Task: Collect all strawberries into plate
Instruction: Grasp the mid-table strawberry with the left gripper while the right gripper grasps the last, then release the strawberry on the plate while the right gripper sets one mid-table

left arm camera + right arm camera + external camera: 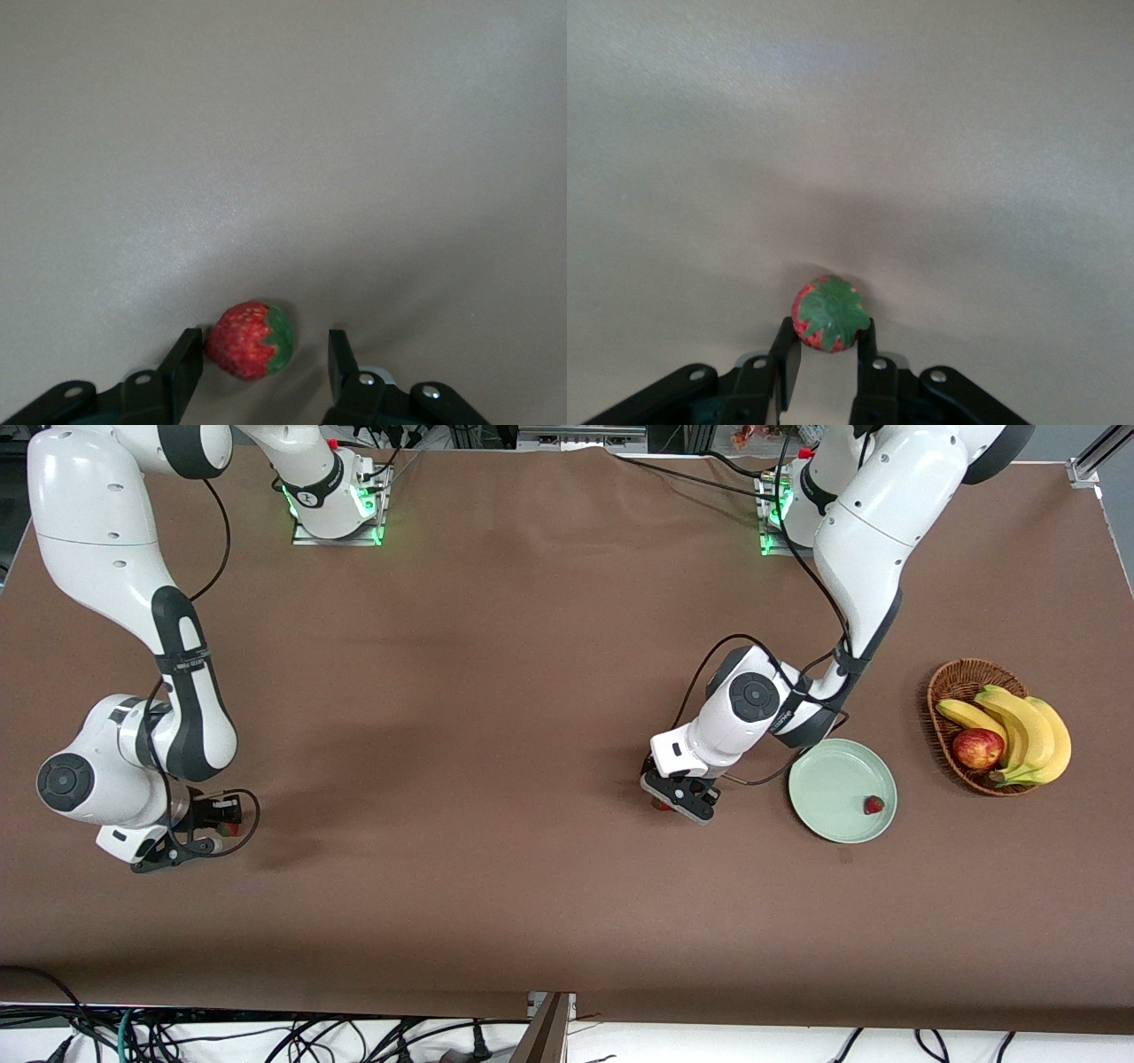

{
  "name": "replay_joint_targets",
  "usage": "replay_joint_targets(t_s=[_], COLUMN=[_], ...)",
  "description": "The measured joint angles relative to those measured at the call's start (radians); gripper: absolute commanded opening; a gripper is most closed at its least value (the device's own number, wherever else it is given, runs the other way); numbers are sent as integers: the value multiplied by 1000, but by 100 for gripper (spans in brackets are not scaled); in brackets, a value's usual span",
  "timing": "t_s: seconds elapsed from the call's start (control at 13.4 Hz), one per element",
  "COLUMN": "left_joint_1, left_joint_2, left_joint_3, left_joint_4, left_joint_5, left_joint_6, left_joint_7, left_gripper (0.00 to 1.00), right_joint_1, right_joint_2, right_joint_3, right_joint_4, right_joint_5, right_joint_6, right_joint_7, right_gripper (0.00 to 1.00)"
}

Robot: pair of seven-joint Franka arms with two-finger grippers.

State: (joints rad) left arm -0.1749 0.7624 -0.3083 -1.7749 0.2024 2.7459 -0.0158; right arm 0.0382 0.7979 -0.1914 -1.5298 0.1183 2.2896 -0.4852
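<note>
Brown table (532,691); right gripper (824,359) pinches strawberry (830,313).

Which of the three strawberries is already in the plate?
The strawberry lying alone in the mint-green plate. Of the others, one is pinched in the right gripper; the other sits between the left gripper's open fingers on the table.

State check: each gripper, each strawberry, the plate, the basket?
left gripper: open, jaws around a strawberry, low at the table.
right gripper: shut on a strawberry.
left arm's strawberry: on the cloth, one finger touching.
right arm's strawberry: pinched, cap showing.
third strawberry: in the plate.
plate: upright, one berry.
basket: holds bananas and apple.
</note>
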Motion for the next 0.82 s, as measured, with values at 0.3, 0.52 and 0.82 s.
replay_joint_targets(t_s=[0.3,0.52,0.82], left_joint_1=[17,71,145], left_joint_2=[-5,-85,-226], left_joint_3=[20,14,10], left_joint_4=[12,34,39], left_joint_5=[25,28,28], left_joint_6=[9,-204,-523], left_joint_7=[2,45,232], left_gripper=[0,0,0], right_joint_1=[10,133,352], right_joint_2=[-7,-27,-29], right_joint_3=[71,104,198], right_joint_4=[28,57,109], right_joint_5=[15,18,22], right_joint_6=[3,-18,-48], right_joint_7=[65,322,845], right_gripper=[11,12,12])
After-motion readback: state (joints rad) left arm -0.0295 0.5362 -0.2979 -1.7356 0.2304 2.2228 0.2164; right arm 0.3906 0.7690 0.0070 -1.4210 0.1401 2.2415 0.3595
